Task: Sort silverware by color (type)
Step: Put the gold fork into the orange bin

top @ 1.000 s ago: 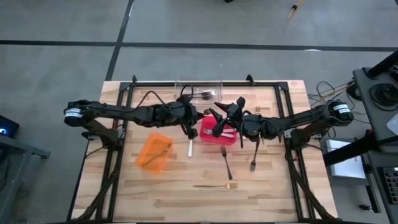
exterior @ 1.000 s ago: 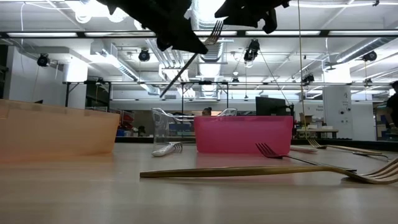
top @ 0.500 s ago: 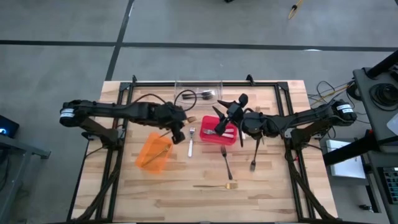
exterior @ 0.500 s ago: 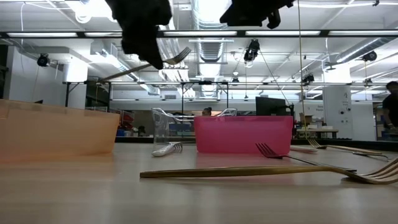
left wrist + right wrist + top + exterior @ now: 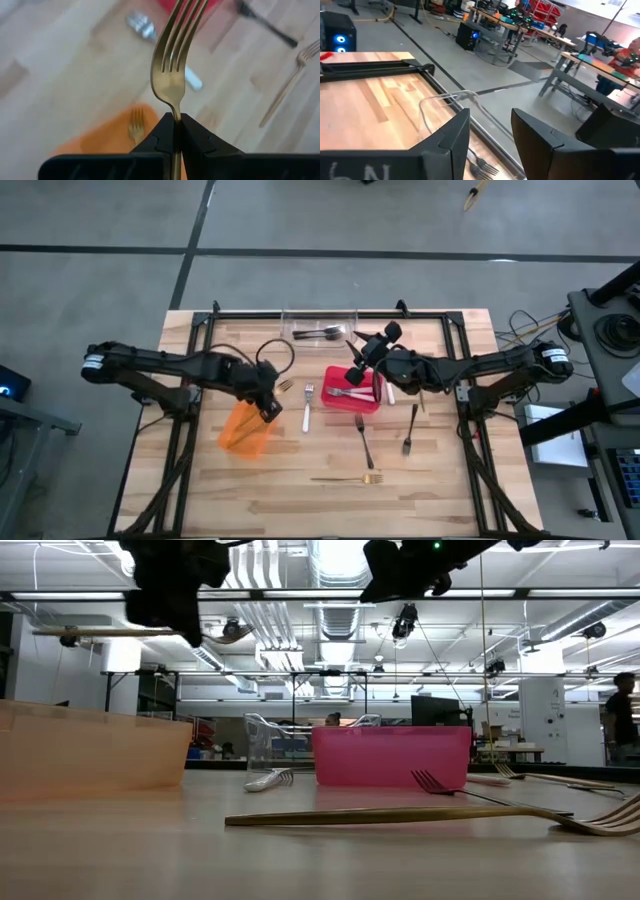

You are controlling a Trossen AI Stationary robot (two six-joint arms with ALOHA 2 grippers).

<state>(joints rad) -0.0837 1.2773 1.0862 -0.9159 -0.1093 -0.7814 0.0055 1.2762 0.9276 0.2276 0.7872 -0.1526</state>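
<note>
Left wrist view: left gripper [image 5: 176,131] jaws clamp the gold fork [image 5: 175,65]; centre it over the orange bin [image 5: 246,426] before releasing; right gripper [image 5: 490,137] jaws stand apart

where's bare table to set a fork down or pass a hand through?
Free: the table's near-right corner, right of the gold fork; the near-left strip below the orange bin; the far-left corner. Crowded: the middle, with the red bin, clear bin, white-handled fork and two dark forks.
</note>
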